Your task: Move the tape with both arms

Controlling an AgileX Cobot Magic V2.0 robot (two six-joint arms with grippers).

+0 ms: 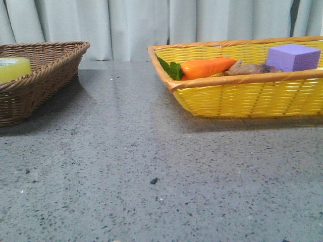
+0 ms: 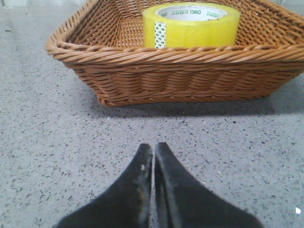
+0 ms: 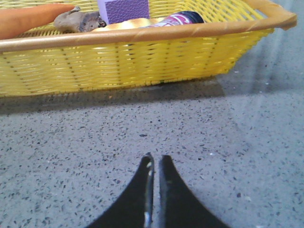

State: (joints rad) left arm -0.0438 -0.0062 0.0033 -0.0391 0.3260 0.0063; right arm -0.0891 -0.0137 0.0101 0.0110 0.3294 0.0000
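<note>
**On the grey table, tape waits in the brown basket**

At the left edge of our front view sits a brown wicker basket (image 1: 35, 75), and inside it we see the tape (image 1: 14, 68), a yellow-green roll lying flat with its white core facing up. Our left wrist view shows it more clearly: the tape (image 2: 191, 26) rests against the basket's (image 2: 142, 71) near wall, green lettering printed around the core.

Our left gripper (image 2: 153, 148) is low over the speckled table (image 2: 57, 156), short of the basket, its two black fingers pressed together with nothing between them. Our right gripper (image 3: 155, 159) is likewise clenched and empty, facing the yellow basket (image 3: 118, 61).

That yellow basket (image 1: 242, 93) stands on the right side of the table, well apart from the brown one. It holds a carrot (image 1: 207, 67) with green leaves, a purple foam cube (image 1: 292, 57), and a brownish object (image 1: 250, 69) between them. We cannot see either arm from the front.
</note>
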